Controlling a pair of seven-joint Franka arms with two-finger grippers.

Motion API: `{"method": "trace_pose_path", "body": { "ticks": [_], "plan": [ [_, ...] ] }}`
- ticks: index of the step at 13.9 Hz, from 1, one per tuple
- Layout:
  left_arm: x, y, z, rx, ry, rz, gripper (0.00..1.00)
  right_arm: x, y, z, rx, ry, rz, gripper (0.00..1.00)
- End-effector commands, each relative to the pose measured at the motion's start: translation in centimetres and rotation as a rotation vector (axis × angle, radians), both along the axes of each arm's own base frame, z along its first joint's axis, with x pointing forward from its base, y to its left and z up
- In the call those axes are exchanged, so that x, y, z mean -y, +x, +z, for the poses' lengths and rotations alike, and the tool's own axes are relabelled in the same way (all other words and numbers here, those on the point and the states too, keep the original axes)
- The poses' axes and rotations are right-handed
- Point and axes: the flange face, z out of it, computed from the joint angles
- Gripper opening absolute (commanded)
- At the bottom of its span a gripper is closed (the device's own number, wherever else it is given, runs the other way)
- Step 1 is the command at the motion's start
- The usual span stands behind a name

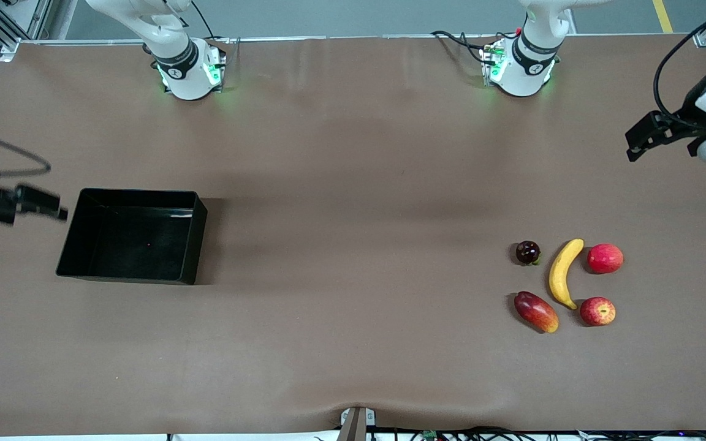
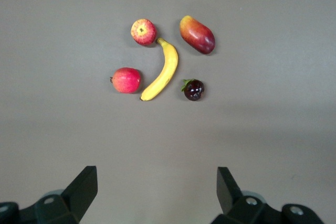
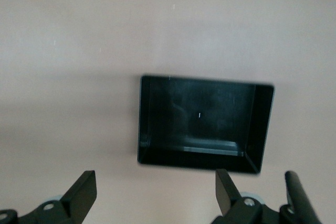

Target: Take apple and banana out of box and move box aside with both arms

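Box (image 1: 132,236) sits empty near the counter's right-arm end; apple (image 1: 597,311) and banana (image 1: 564,272) lie outside. Left tool (image 1: 650,138) and right tool (image 1: 37,204) hover wide; level, opposite-wall grips suit any further shift.

Glossy black plastic box (image 1: 77,257) on matt brown table cover (image 1: 353,184)

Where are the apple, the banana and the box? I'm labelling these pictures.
apple (image 1: 597,311), front view, on its yellow-ringed stem dimple.
banana (image 1: 562,273), front view, on the middle of its curve.
box (image 1: 135,193), front view, on its wall nearest the robots' bases.
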Motion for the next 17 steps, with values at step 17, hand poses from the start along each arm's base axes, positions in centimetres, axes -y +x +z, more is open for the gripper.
{"method": "trace_pose_path", "body": {
  "ticks": [17],
  "plan": [
    [-0.2, -1.0, 0.7, -0.011, -0.059, 0.008, 1.0, 1.8, -10.7, 3.1, -0.056, -0.025, -0.051, 1.0]
  ]
}}
